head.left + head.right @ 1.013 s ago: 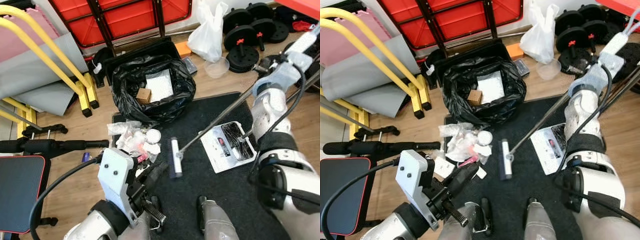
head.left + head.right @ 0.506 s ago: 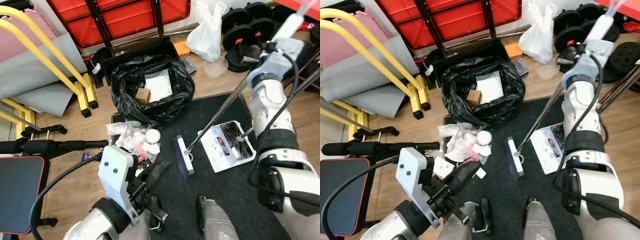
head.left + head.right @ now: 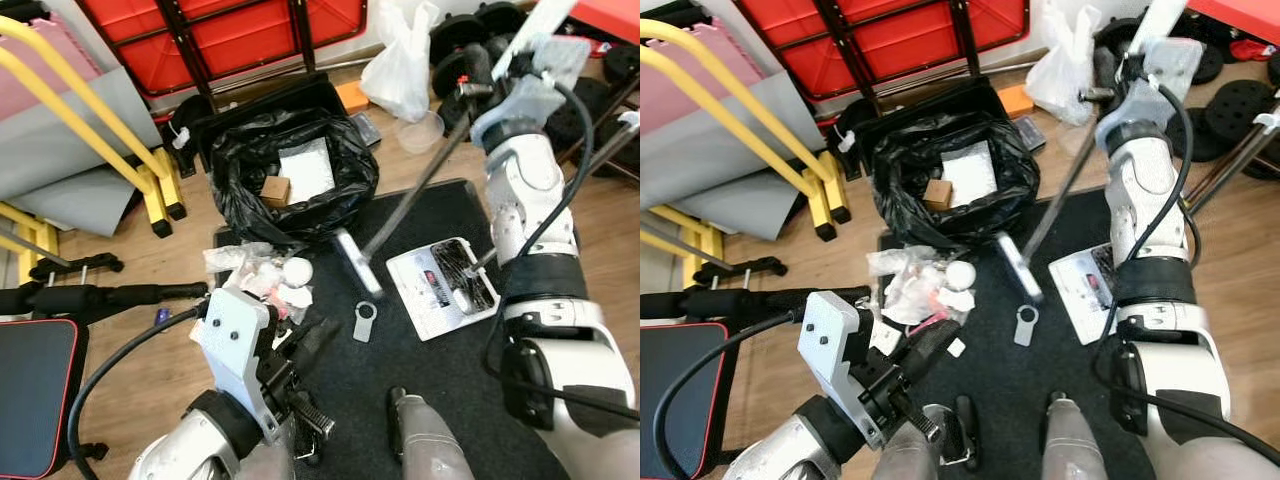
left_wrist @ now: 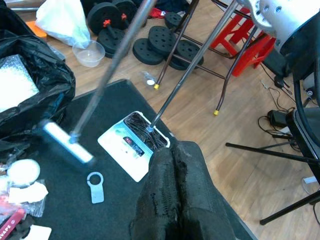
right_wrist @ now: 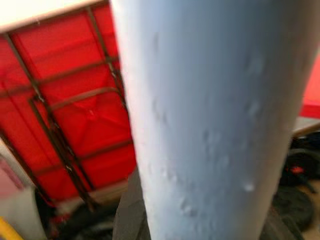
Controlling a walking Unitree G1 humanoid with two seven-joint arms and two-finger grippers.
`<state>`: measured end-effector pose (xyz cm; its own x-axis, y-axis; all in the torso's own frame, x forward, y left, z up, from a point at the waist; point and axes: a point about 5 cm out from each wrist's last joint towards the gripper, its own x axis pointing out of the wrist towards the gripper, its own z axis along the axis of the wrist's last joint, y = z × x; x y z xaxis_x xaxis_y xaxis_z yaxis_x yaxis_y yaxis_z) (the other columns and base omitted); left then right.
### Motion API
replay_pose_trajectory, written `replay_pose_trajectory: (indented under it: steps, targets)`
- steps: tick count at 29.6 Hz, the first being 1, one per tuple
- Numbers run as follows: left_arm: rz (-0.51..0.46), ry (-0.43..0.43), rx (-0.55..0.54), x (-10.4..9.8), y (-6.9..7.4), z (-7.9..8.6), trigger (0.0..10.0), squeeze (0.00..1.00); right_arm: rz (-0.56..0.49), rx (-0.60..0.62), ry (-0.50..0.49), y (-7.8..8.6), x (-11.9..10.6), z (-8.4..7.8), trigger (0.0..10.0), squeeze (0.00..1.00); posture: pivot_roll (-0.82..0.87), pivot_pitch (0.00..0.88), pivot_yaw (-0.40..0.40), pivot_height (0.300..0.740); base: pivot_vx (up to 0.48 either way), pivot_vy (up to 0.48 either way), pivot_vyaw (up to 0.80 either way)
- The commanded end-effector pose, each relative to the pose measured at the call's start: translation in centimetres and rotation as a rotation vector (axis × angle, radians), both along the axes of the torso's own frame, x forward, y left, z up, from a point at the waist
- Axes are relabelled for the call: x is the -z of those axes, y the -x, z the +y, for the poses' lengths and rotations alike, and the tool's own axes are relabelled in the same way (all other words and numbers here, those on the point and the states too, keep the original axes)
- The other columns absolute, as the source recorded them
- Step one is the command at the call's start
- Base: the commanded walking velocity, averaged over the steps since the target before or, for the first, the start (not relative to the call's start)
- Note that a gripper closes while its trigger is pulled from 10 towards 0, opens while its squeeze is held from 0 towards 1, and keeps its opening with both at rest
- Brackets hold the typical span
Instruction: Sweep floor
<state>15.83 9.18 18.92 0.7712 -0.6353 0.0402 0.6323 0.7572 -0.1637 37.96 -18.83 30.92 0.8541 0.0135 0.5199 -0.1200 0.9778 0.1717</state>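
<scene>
My right gripper point(image 3: 476, 82) is raised at the far right, shut on the long grey handle of the broom point(image 3: 410, 190). The blurred broom head point(image 3: 350, 262) hangs over the black mat point(image 3: 440, 390), just in front of the black trash bag point(image 3: 290, 180). A pile of white and clear litter point(image 3: 262, 284) lies at the mat's left edge. The white dustpan point(image 3: 440, 292) rests on the mat to the right, with dark debris in it. A grey ringed tag point(image 3: 364, 322) lies flat on the mat. My left gripper point(image 3: 316, 336) is held low near the litter, fingers point(image 4: 175, 172) shut on nothing.
Red racks point(image 3: 240, 30), a yellow frame point(image 3: 110, 130) and grey pads stand at the back left. A white plastic bag point(image 3: 395, 70), a clear bowl point(image 3: 420, 130) and weight plates point(image 3: 500, 20) lie at the back right. A black bench point(image 3: 30, 390) and bar point(image 3: 100, 297) sit at left.
The right arm has swung the broom head away from me toward the trash bag. A grey tag now lies on the mat where the head was. The left gripper has stayed put.
</scene>
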Motion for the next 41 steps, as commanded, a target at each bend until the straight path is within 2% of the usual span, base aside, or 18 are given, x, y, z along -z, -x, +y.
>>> replay_pose_trajectory:
  steps: [1,4,7,10,13,22,29,41]
  targets:
    - [0.028,-0.004,-0.005,0.6,0.0,0.1,10.0,0.00,-0.030,-0.079,-0.053,0.2,-0.8,1.1,10.0,0.00,0.02,0.339,0.078,0.740,0.000,0.000,0.00]
    - [0.034,0.015,-0.022,0.7,-0.3,0.2,10.0,0.00,-0.010,-0.164,-0.124,0.4,-0.9,2.0,10.0,0.00,0.02,0.329,0.069,0.740,0.000,0.000,0.00]
    - [0.035,0.017,-0.025,0.7,-0.5,0.2,10.0,0.00,0.012,-0.181,-0.125,0.4,-0.5,2.3,10.0,0.00,0.01,0.320,0.064,0.740,0.000,0.000,0.00]
    - [0.052,0.006,-0.015,1.1,-0.7,0.1,10.0,0.00,0.095,-0.174,-0.054,0.1,1.6,3.1,10.0,0.00,0.01,0.301,0.054,0.740,0.000,0.000,0.00]
    - [0.057,0.001,-0.013,1.3,-0.7,0.1,10.0,0.00,0.118,-0.170,-0.035,0.2,2.2,3.2,10.0,0.00,0.00,0.290,0.050,0.740,0.000,0.000,0.00]
    - [0.058,0.007,-0.035,1.6,-1.1,0.3,10.0,0.00,0.095,-0.184,-0.015,0.9,0.9,2.8,10.0,0.00,-0.02,0.264,0.049,0.740,0.000,0.000,0.00]
    - [0.059,0.008,-0.036,1.8,-1.5,0.4,10.0,0.00,0.130,-0.225,0.048,1.4,1.6,4.0,10.0,0.00,-0.02,0.252,0.050,0.740,0.000,-0.364,0.00]
    - [0.065,0.009,-0.037,2.2,-1.9,0.4,10.0,0.00,0.169,-0.242,0.052,1.9,2.7,5.2,10.0,0.00,-0.03,0.232,0.044,0.740,0.000,-0.367,0.00]
